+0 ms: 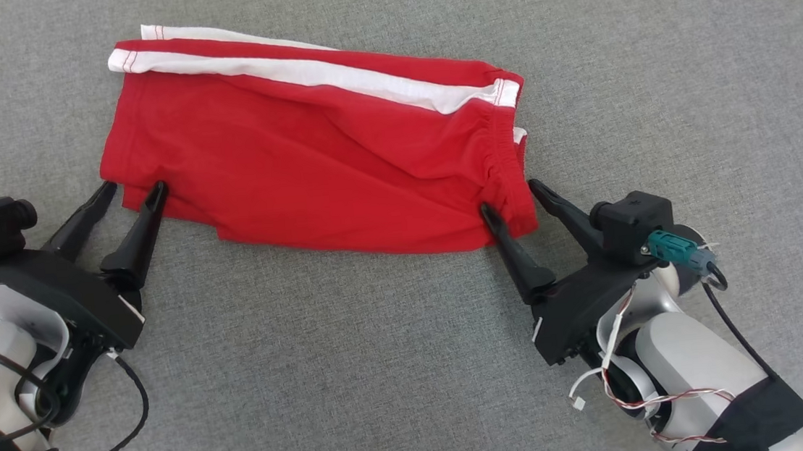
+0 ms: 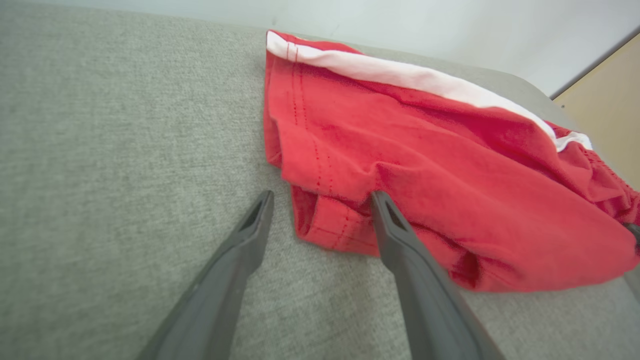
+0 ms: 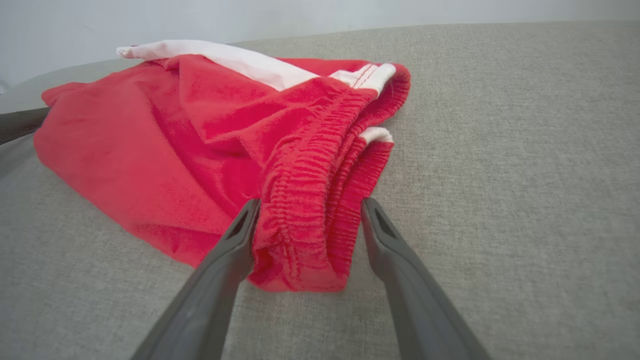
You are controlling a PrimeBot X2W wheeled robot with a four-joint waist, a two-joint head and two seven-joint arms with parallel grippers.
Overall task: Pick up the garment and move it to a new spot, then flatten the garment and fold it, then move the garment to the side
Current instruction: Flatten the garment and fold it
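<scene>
The garment [image 1: 322, 152] is a pair of red shorts with a white side stripe, lying folded on the grey fabric surface [image 1: 385, 372]. My left gripper [image 1: 135, 185] is open at the garment's near left hem corner. In the left wrist view, one finger rests on the garment [image 2: 425, 165] and the other on bare surface, so the left gripper [image 2: 322, 196] straddles the corner. My right gripper [image 1: 510, 195] is open too. In the right wrist view, the right gripper [image 3: 310, 201] has its fingers on either side of the elastic waistband corner of the garment [image 3: 175, 140].
The grey surface [image 2: 100, 150] stretches all round the shorts, with room in front and to both sides. A pale wall [image 3: 300, 15] lies beyond its far edge. A light wooden panel [image 2: 610, 100] shows at the right of the left wrist view.
</scene>
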